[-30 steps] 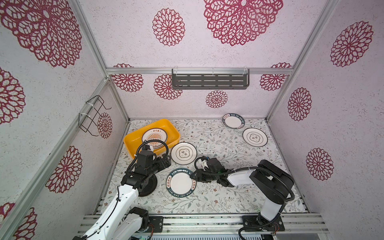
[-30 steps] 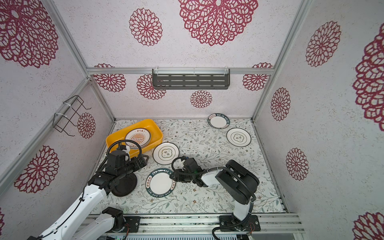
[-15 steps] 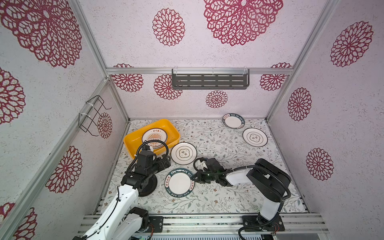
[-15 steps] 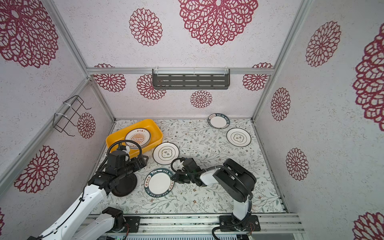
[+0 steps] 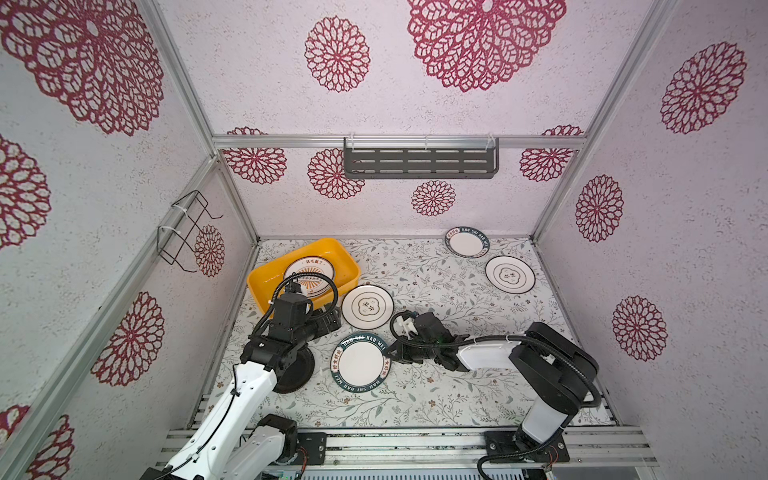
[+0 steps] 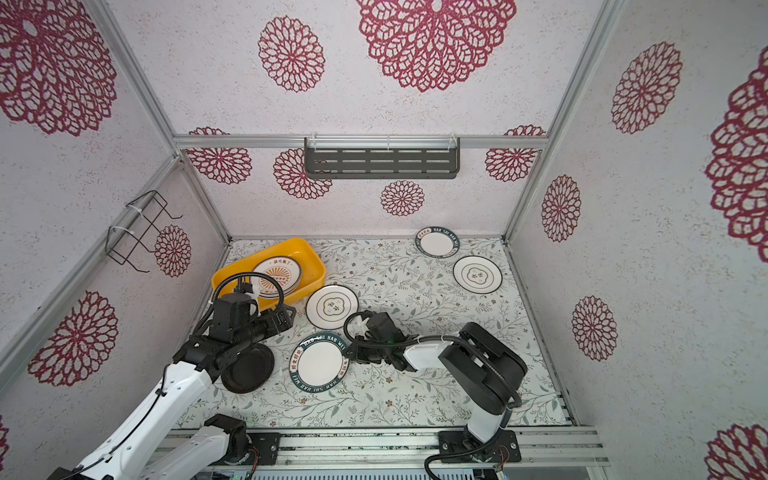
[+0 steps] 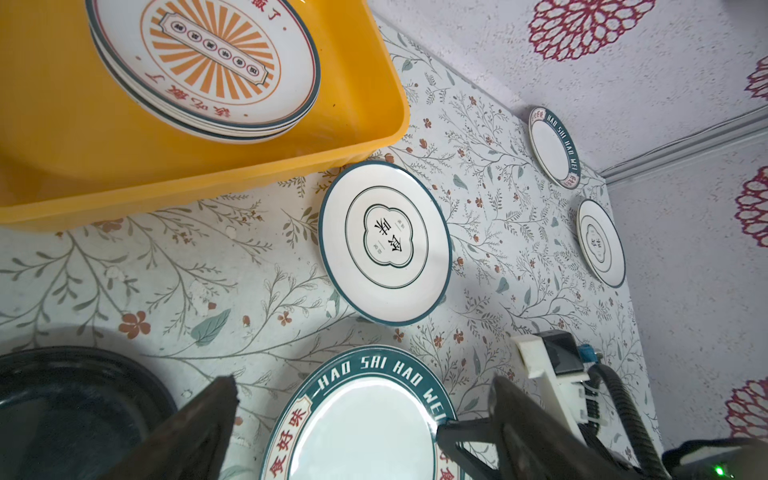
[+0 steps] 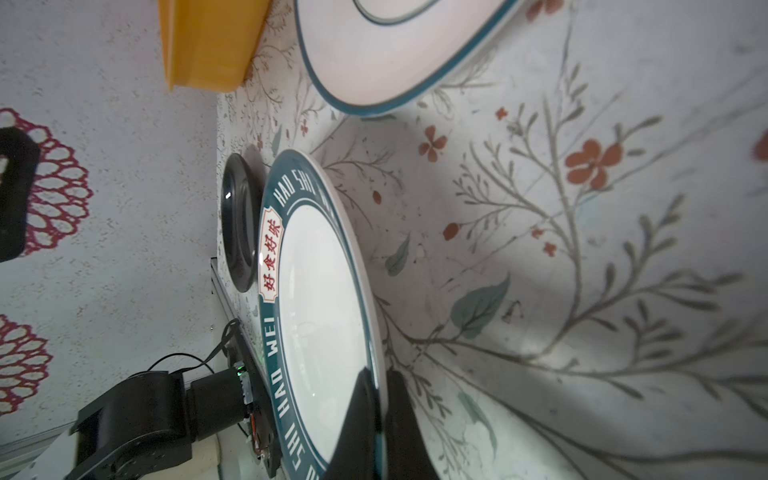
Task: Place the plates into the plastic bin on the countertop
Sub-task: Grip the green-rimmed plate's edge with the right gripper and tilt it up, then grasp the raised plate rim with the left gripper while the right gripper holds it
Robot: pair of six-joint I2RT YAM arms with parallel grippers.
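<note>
Top views are bright, even and sharp, with faint shadows on the desk [image 5: 436,399] near 6 o'clock. Wrist views bulge; the right claw [image 8: 380,386] blurs and the plate [image 8: 324,299] glares.

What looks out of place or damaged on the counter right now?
Nothing looks broken or spilled. Only the near lettered plate stands out: the right hand pinches its rim, while the other loose plates lie flat on the countertop.
</note>
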